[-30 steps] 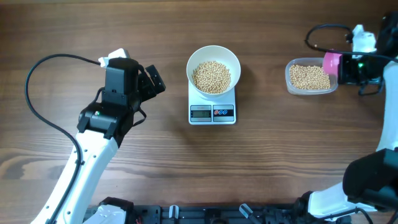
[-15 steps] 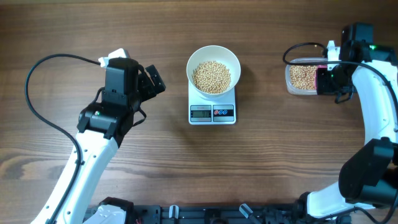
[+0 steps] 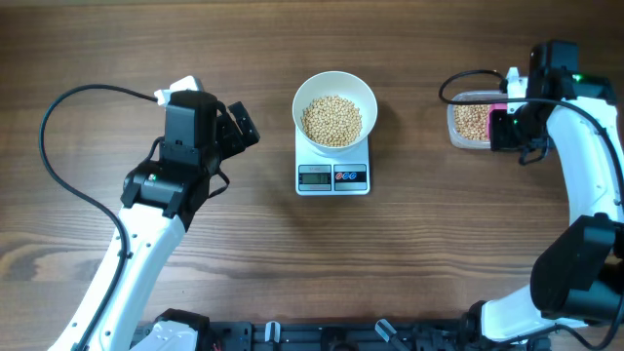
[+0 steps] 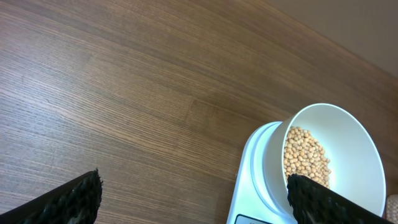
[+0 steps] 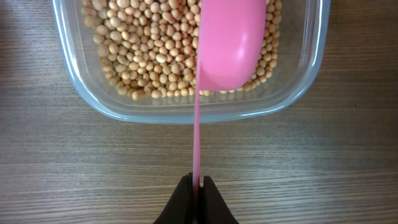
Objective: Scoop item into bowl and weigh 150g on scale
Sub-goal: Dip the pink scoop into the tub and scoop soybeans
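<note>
A white bowl (image 3: pixel 335 96) holding soybeans rests on the white digital scale (image 3: pixel 332 176) at the table's middle. At the right, a clear plastic container (image 3: pixel 469 122) holds more soybeans (image 5: pixel 143 50). My right gripper (image 5: pixel 197 182) is shut on the thin handle of a pink scoop (image 5: pixel 229 40), whose bowl hangs over the beans inside the container. In the overhead view the scoop (image 3: pixel 498 124) shows at the container's right end. My left gripper (image 4: pixel 193 193) is open, hovering left of the scale with nothing between its fingers; the bowl (image 4: pixel 348 149) lies beyond its right finger.
A black cable (image 3: pixel 466 83) loops above the container near the right arm. Another cable (image 3: pixel 58 146) curves at the far left. Bare wooden table (image 3: pixel 390 263) stretches in front of the scale.
My right arm has swung in from the far right edge over the container, bringing the pink scoop above the beans. The left arm has stayed still.
</note>
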